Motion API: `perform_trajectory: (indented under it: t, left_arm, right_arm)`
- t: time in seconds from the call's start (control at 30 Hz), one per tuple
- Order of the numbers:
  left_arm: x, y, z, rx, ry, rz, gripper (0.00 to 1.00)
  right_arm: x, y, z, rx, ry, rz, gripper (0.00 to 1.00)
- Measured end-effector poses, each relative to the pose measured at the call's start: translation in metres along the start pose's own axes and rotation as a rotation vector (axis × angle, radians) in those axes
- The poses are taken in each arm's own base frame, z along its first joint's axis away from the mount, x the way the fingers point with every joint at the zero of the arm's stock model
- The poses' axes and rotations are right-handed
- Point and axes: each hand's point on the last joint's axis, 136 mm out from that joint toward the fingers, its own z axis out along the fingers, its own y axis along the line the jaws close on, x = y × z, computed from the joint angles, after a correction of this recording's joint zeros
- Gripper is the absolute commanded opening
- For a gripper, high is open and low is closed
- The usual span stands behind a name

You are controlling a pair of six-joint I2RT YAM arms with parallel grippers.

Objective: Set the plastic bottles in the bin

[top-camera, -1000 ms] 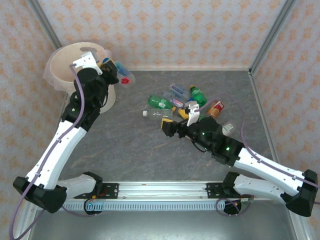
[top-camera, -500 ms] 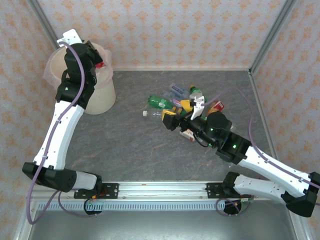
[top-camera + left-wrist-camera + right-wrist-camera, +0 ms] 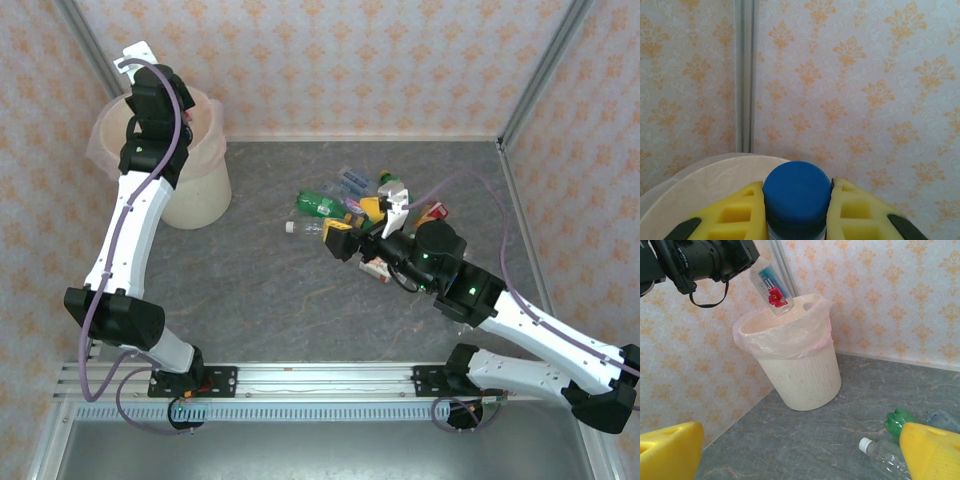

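Grips a blue-capped plastic bottle (image 3: 797, 190) between yellow fingers (image 3: 735, 215). Looks over the cream bin (image 3: 700, 175) rim at lower left. Faces orange-patterned wallpaper (image 3: 865, 100) and a grey post (image 3: 744, 75).

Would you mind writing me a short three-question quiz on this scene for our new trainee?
1. True or false: the left tool is shut on a blue-capped bottle.
2. Where is that bottle? A) lying beside the bin; B) held tilted above its opening; C) deep inside it.
3. Fill in the blank: the right tool hovers over the loose bottles with its fingers ___.

Key: 1 true; 2 B; 3 open.
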Motion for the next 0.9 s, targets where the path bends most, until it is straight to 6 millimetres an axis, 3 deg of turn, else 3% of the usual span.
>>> perform_trajectory:
  t: [0.07, 0.13, 0.23, 0.9]
  left_arm:
    - [0.0032, 0.0, 0.0014, -0.003, 0.005, 0.006, 0.26]
    - [0.0057, 0.0, 0.0023, -0.003, 0.009, 0.013, 0.44]
    - [0.0056, -0.0003, 0.0024, -0.003, 0.008, 0.015, 0.99]
    - [0.0063, -0.0011, 0.0026, 0.001, 0.01, -0.004, 0.99]
  right_arm:
    - [0.0005, -0.0001, 0.0001, 0.0, 0.002, -0.004, 1.0]
    - [0.0006, -0.0001, 0.0002, 0.0, 0.002, -0.005, 1.0]
    - [0.0012, 0.0002, 0.0005, -0.002, 0.005, -0.007, 1.0]
    - [0.0045, 0.0, 0.0018, -0.002, 0.017, -0.008, 1.0]
